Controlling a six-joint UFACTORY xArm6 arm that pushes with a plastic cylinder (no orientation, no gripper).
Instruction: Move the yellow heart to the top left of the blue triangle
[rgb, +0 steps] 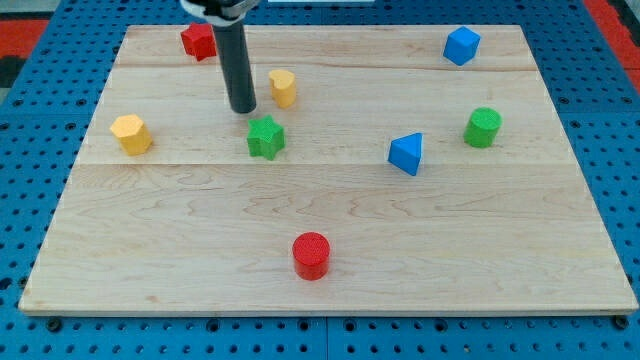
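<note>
The yellow heart (283, 87) sits near the top middle-left of the wooden board (330, 250). The blue triangle (406, 153) lies right of centre, well to the lower right of the heart. My tip (243, 108) rests on the board just left of the heart and slightly below it, a small gap apart. It stands just above and left of the green star (266, 137).
A red block (198, 41) sits at the top left behind the rod. A yellow hexagon (131, 133) is at the left, a blue block (461, 45) at the top right, a green cylinder (483, 127) at the right, a red cylinder (311, 255) at the bottom middle.
</note>
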